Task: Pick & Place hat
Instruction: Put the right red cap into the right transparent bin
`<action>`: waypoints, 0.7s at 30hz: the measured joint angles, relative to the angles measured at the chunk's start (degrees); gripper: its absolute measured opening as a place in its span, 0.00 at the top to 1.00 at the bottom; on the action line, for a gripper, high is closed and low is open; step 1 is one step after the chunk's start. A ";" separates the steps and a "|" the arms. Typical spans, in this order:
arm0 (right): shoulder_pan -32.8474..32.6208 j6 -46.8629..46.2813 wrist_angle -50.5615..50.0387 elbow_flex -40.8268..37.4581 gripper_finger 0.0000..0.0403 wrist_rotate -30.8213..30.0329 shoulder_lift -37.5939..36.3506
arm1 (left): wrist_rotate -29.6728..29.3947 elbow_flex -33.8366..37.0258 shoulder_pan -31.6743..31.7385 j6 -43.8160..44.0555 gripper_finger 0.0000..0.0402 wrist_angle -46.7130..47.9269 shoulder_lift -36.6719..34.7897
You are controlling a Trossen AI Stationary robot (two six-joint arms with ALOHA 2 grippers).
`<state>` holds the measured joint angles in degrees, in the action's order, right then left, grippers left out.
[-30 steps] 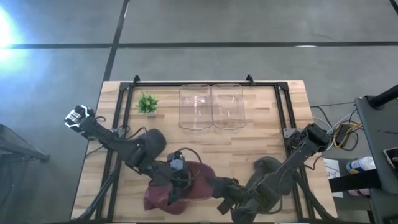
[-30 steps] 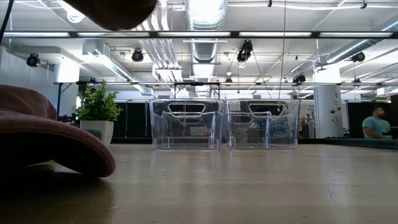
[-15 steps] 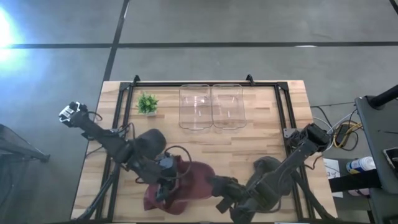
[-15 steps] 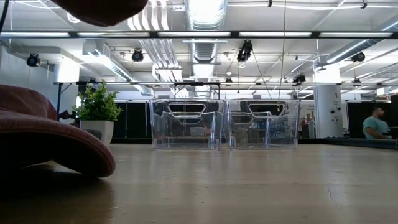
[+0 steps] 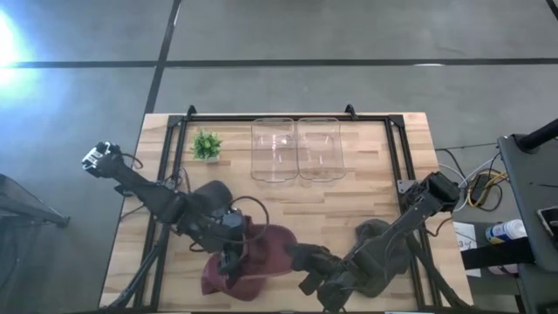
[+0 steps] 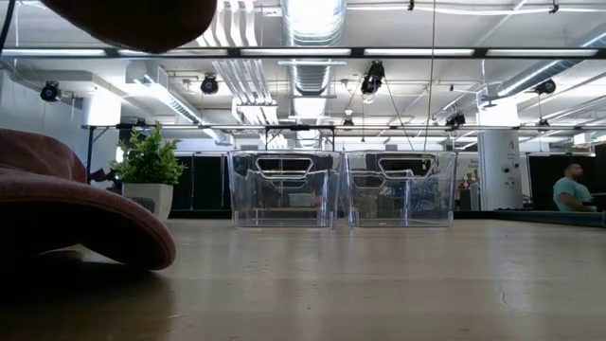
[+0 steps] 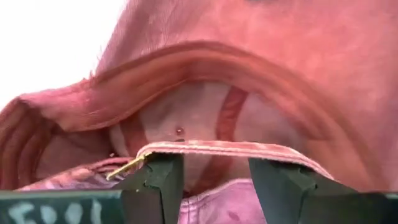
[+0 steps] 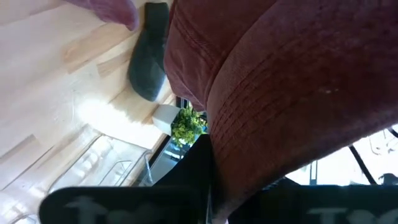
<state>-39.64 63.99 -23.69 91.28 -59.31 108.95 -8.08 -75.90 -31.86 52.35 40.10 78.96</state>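
The maroon hat (image 5: 261, 253) is held up near the table's near edge, left of centre. In the low view a second maroon hat (image 6: 76, 208) rests on the table and the held one (image 6: 142, 17) hangs above it. My left gripper (image 5: 231, 260) is over the hat's left half. Its wrist view looks into the hat's hollow, past the back strap (image 7: 211, 148) with its brass buckle. My right gripper (image 5: 301, 260) is at the hat's right edge. In its wrist view the corduroy hat (image 8: 280, 93) covers one finger. My left gripper (image 7: 216, 171) comes from above, slanting down, at the hat's back opening. Pink cloth (image 7: 211, 199) fills the gap between its two fingers just under the strap, which lies across both fingertips. One layer or several, I cannot tell. My right gripper (image 8: 214, 186) has the hat's right edge (image 8: 224, 143) from the table's right side, roughly level. One finger (image 8: 199, 165) shows under the cloth; the hat hides the other. That edge is raised off the table.
Two clear bins (image 5: 277, 150) (image 5: 318, 148) stand side by side at the far middle. A small potted plant (image 5: 207, 145) is to their left. Dark frame rails (image 5: 394, 166) run along the table's sides. A person (image 6: 573, 187) is far off in the room.
My left gripper has moved to the left, over the hat's left half. My right gripper has barely moved and stays at the hat's right edge. The maroon hat high in the low view has shifted left and now hangs lower.
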 joint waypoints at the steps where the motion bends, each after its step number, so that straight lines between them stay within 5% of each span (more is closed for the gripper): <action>1: 0.05 0.32 0.06 -0.01 0.96 0.31 0.00 | 0.06 -0.23 0.00 0.93 0.57 0.43 -0.27; 11: 1.60 0.75 0.18 -0.37 0.96 2.52 -0.02 | 0.30 -1.89 0.19 5.93 0.48 8.13 -0.24; 17: 2.36 2.24 0.33 -0.91 0.96 2.89 -0.02 | 4.89 -4.67 0.37 1.30 0.48 20.27 -0.25; 21: 2.35 2.24 0.65 -1.12 0.96 5.13 -0.02 | 3.11 -9.25 0.31 -0.85 0.48 20.41 -0.33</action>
<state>-37.29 66.23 -23.04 90.15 -54.18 108.92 -4.96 -85.14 -31.55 51.50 60.51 78.63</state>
